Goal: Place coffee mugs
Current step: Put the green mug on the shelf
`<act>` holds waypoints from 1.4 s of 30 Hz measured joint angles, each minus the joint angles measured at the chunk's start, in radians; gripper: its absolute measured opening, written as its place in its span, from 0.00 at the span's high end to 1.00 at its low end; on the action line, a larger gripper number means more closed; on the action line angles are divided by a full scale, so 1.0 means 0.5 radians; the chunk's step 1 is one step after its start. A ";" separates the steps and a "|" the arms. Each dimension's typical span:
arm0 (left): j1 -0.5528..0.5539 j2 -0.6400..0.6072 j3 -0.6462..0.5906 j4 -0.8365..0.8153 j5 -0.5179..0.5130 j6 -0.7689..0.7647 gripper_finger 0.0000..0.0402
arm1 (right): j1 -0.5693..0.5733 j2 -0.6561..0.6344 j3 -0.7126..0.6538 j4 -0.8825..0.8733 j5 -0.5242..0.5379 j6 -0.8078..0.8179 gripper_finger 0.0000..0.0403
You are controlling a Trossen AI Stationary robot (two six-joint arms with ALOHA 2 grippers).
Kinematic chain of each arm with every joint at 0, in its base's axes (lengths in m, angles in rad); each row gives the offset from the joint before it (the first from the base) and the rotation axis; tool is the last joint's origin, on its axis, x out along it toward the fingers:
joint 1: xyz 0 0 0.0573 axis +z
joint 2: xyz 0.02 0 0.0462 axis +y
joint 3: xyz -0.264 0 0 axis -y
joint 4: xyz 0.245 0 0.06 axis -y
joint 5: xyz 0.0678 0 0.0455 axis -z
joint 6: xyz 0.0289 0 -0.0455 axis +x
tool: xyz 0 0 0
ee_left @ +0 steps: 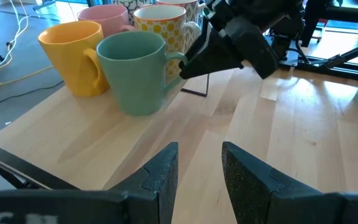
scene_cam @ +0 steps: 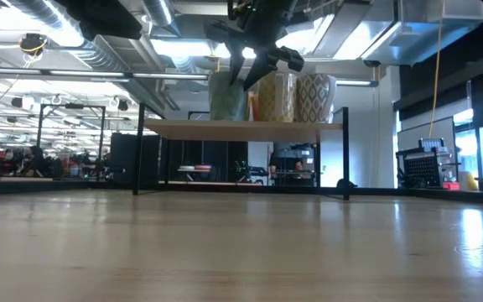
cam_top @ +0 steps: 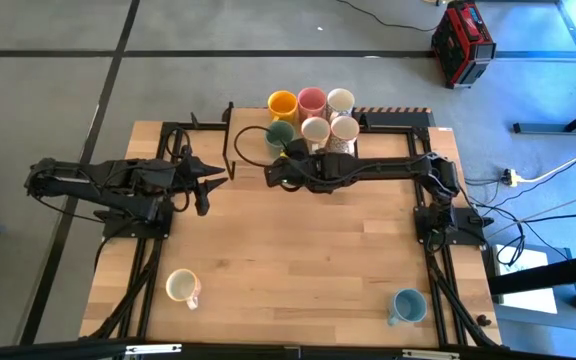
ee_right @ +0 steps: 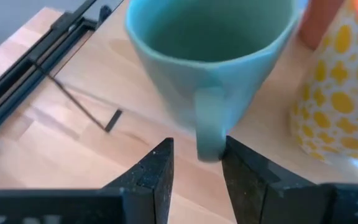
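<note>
Six mugs stand on a raised wooden shelf (scene_cam: 250,127) at the table's far edge: orange-yellow (cam_top: 282,103), pink (cam_top: 311,100), white (cam_top: 340,99), green (cam_top: 280,136), cream (cam_top: 315,130) and yellow-patterned (cam_top: 344,129). A cream mug (cam_top: 181,286) and a light blue mug (cam_top: 406,305) stand near the table's near edge. My right gripper (ee_right: 197,165) is open at the green mug (ee_right: 210,56), one finger on each side of its handle (ee_right: 210,134). My left gripper (ee_left: 199,168) is open, hovering left of the shelf and touching nothing. My right gripper comes at the green mug's handle (ee_right: 211,146) slanting down, from the table's near side, with the handle's lower part in the gap between its open fingers. The handle lies close beside one finger (ee_right: 241,171); whether they touch cannot be told. The mug stands upright on the shelf.
The shelf stands on thin black legs (scene_cam: 140,151) above the tabletop. The yellow-patterned mug (ee_right: 340,93) stands close beside the green one. Bare tabletop (cam_top: 298,260) lies between the shelf and the two near mugs. Arm bases and cables run along both table sides.
</note>
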 joint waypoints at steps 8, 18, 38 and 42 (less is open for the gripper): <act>0.000 0.000 0.000 0.001 -0.001 0.001 0.71 | 0.000 -0.047 -0.001 -0.009 -0.097 -0.210 0.70; 0.003 0.147 0.002 0.060 0.022 0.126 0.71 | 0.022 -0.246 -0.002 -0.139 -0.196 -0.488 0.70; 0.920 1.013 0.223 0.550 0.665 0.639 0.71 | 0.079 -0.427 -0.001 -0.467 -0.303 -1.069 0.70; 1.007 1.155 0.259 0.631 0.889 0.718 0.71 | 0.079 -0.427 -0.001 -0.512 -0.303 -1.150 0.70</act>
